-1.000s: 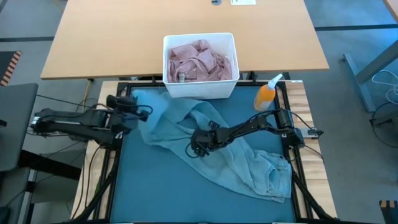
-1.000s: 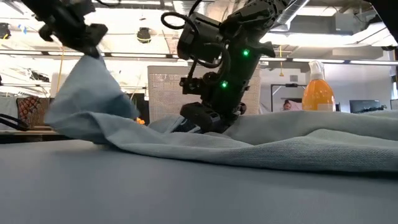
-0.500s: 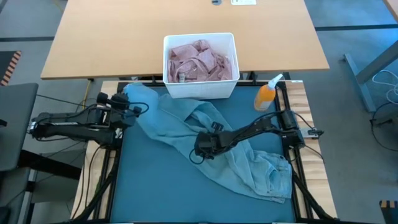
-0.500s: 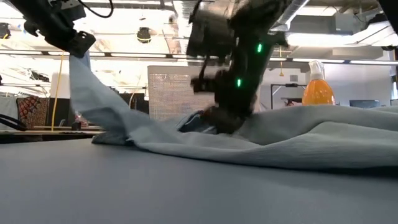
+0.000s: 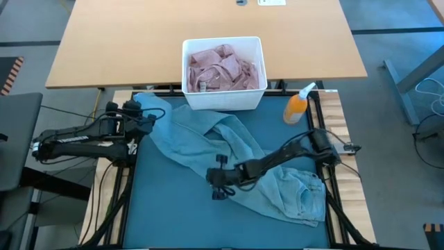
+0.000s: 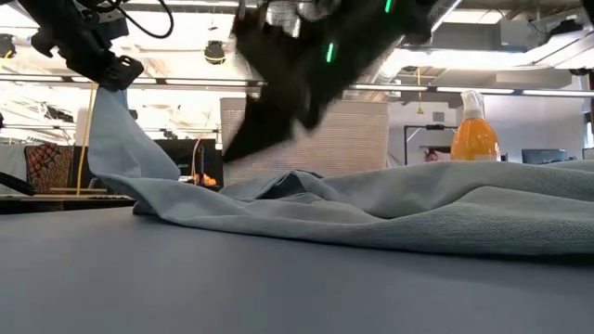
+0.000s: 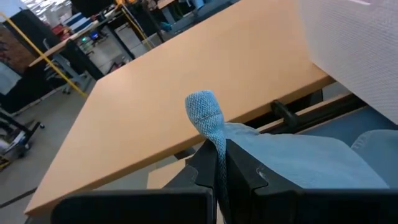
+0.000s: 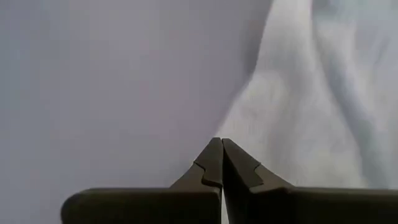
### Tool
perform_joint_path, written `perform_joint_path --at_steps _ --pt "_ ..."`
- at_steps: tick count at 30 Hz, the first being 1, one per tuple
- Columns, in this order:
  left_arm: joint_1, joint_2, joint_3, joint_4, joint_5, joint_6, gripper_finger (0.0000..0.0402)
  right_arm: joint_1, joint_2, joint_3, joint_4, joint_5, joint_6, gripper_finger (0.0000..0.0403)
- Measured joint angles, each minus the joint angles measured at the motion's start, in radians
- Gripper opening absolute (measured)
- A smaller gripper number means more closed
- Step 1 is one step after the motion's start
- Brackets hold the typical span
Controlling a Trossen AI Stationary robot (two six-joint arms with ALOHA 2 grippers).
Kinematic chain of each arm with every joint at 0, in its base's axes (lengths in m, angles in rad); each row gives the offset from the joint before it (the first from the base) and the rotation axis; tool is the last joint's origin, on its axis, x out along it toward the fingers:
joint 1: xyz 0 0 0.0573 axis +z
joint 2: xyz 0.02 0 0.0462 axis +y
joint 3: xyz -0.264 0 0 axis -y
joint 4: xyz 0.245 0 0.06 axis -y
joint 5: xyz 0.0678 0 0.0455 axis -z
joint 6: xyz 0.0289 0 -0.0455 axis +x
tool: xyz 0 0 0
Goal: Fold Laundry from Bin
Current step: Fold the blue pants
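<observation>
Denim, light blue, lies sprawled across the teal mat point(image 5: 173, 208): the jeans point(image 5: 229, 149) run from a lifted corner at the left gripper point(image 5: 142, 115), past the front of the bin, down to the waistband end beside the right arm's base. The left gripper has its fingers point(image 7: 239, 171) pressed together on a fold of the jeans, a rounded tuft of the cloth standing up just beyond the tips in the left wrist view, and in the low view the fabric hangs from it in a raised peak point(image 6: 111, 130) above the mat. The right gripper point(image 5: 218, 182) sits at the near edge of the jeans, close to the middle of the mat; its fingers point(image 8: 214, 165) are pressed tip to tip with nothing seen between them, and in its wrist view the pale cloth lies just beyond and to one side of the tips while bare mat fills the other side. Whether the tips touch the cloth cannot be told. Beyond both grippers, the white bin point(image 5: 223, 43) stands at the far edge of the mat, against the wooden table point(image 5: 125, 42), with the pink shirt point(image 5: 222, 68) crumpled inside it. An orange spray bottle point(image 5: 297, 105) stands upright on the mat's far corner, on the right arm's side, apart from the bin.
</observation>
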Motion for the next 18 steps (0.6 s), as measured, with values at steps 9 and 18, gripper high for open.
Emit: perform_joint_path --at_steps 9,18 --pt "0.031 0.0 0.0 0.0 0.001 0.001 0.0 0.003 0.086 0.004 -0.012 -0.178 0.127 0.0021" --pt "0.104 -0.002 -0.001 0.002 -0.01 -0.002 0.0005 0.017 0.028 0.0 -0.09 -0.383 0.006 0.0021"
